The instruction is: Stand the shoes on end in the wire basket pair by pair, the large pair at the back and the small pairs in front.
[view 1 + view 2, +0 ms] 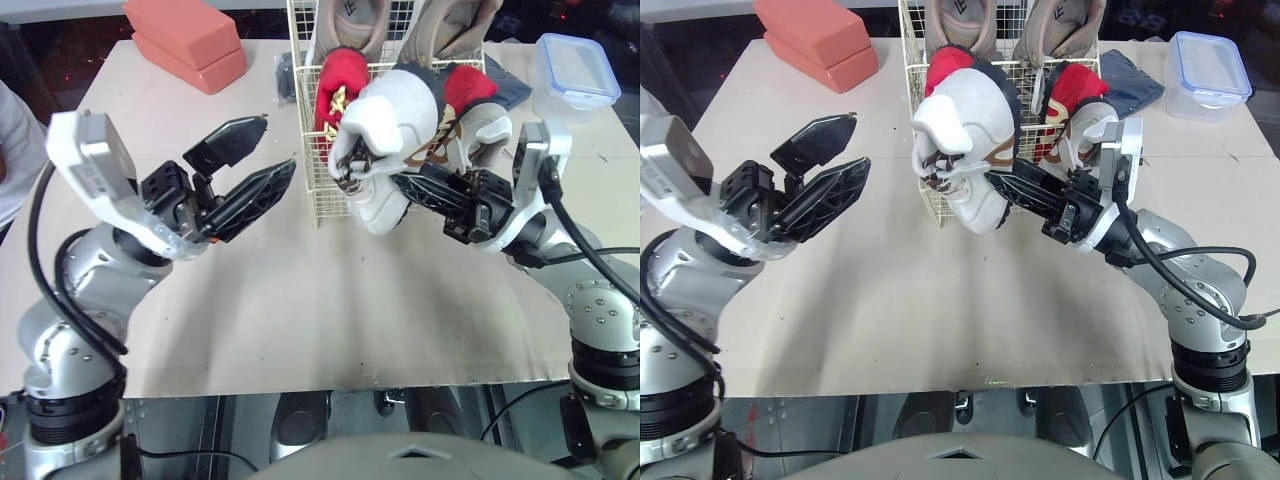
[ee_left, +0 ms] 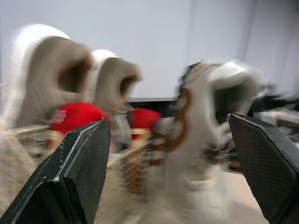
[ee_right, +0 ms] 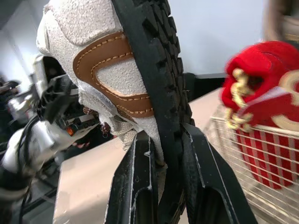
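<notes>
Right tool [image 1: 998, 183] clamped on sole edge of white shoe [image 1: 965, 150], shoe upended at 6 o'clock wall of wire basket [image 1: 312, 190], red pair [image 1: 335, 85] inside, tan pair [image 1: 350, 20] at 12 o'clock, left tool [image 1: 275, 145] spread wide, empty, at 9 o'clock over surface [image 1: 300, 300]

The white shoe [image 3: 88, 51] is rough cloth with a smooth brown leather patch [image 3: 108, 70] and a bumpy black rubber sole [image 3: 156, 70]. The basket [image 1: 322, 190] is thin metal wire, and the surface [image 1: 300, 300] looks dull.
</notes>
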You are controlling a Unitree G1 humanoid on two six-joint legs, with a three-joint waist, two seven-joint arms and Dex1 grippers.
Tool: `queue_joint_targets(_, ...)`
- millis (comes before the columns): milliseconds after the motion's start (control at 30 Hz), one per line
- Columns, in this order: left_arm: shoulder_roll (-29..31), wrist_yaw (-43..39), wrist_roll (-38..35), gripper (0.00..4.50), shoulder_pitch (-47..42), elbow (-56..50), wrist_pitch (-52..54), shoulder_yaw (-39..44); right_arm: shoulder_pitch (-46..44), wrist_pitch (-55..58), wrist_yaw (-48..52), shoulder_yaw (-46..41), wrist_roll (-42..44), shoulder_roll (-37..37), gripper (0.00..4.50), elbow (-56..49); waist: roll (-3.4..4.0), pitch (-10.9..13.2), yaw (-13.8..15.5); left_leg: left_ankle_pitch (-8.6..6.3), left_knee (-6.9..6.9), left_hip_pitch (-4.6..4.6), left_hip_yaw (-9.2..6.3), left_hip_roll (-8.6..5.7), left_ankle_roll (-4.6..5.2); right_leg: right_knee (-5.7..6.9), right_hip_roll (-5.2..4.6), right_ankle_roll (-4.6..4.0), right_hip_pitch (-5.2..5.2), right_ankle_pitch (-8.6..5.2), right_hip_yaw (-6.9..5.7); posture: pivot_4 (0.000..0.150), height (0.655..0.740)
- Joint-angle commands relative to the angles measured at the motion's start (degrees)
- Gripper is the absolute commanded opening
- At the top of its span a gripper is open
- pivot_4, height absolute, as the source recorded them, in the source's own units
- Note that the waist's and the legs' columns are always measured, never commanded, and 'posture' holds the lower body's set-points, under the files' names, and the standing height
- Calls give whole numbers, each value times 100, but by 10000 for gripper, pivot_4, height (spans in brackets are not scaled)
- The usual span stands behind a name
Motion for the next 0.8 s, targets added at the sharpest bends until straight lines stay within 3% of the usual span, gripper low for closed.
queue_joint_targets(33, 304, -545, -334, 44111, -337, 206, 427, -32, -126, -60, 589, 44, 163, -72, 0, -147, 1, 1, 3, 0, -1, -1, -2, -1, 0, -4, 1, 0, 2, 0, -3, 1500, 6860)
queue_joint_targets(467, 575, -2923, 553, 44111, -2250, 1520, 1270, -1316, -796, 472, 1635, 461, 333, -301, 0, 127, 1, 1, -14, 17, -50, -2, 2, -8, -29, -49, 13, -22, 0, 14, -3, 1500, 6860)
queue_joint_targets(800, 311, -3890, 1082, 44111, -2816, 1660, 1552, -1949, -901, 777, 1742, 493, 454, -269, 0, 130, 2, 2, -11, 17, -50, -1, 3, -5, -29, -46, 12, -20, -1, 13, 0, 1500, 6860)
